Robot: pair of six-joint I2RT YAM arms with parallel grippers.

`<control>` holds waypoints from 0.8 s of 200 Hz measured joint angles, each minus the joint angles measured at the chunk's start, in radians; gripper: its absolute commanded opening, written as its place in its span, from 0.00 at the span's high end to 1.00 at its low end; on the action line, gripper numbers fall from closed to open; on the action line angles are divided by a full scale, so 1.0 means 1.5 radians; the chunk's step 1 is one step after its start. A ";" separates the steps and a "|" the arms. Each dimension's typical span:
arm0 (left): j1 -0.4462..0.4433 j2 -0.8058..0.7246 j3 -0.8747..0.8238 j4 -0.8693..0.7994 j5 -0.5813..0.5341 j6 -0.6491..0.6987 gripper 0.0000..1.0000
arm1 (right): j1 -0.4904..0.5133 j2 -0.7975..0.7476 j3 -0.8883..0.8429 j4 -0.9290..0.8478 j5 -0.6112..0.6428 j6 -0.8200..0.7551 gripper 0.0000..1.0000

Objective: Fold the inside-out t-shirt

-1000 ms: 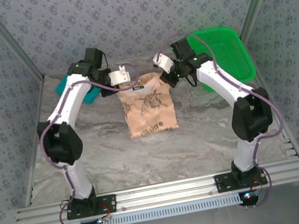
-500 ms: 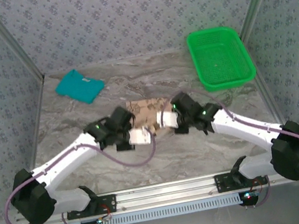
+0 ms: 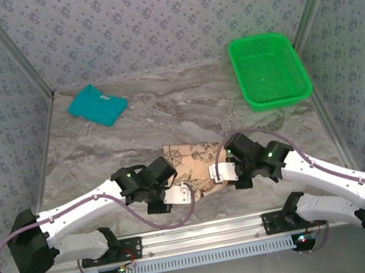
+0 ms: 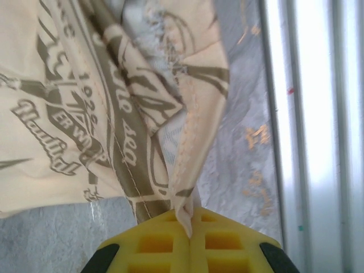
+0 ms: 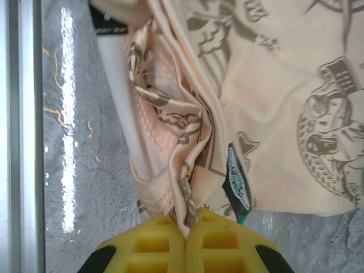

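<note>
From above, the shirt (image 3: 198, 163) lies on the table (image 3: 165, 118) just beyond the middle of the rail (image 3: 206, 232), spread out fairly flat with the print showing. The left gripper (image 3: 179, 195) sits at the shirt's corner nearest the rail, and the right gripper (image 3: 216, 173) is at its right edge. Both arms lie low along the rail. The basket (image 3: 270, 71) and the teal shirt (image 3: 97, 104) are far from the rail, well apart from each other.

From the left wrist, the left gripper (image 4: 189, 227) has its yellow pads (image 4: 153, 242) pressed together on a hem of the shirt (image 4: 85, 85); the rail (image 4: 307, 114) runs close by.

From the right wrist, the right gripper (image 5: 185, 230) is clenched on a fold of the shirt (image 5: 273, 85), a green label (image 5: 238, 185) just beside it on the side away from the rail (image 5: 23, 114).
</note>
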 measured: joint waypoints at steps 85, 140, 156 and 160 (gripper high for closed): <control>0.154 0.124 0.148 -0.062 0.104 0.128 1.00 | -0.226 0.141 0.112 -0.020 -0.172 0.052 1.00; 0.279 0.287 0.302 -0.093 0.131 0.207 1.00 | -0.274 0.261 0.185 -0.012 -0.200 0.062 1.00; 0.299 0.335 0.335 -0.097 0.136 0.222 1.00 | -0.294 0.305 0.207 0.000 -0.204 0.070 1.00; 0.303 0.346 0.341 -0.098 0.137 0.223 1.00 | -0.298 0.321 0.215 0.002 -0.204 0.071 1.00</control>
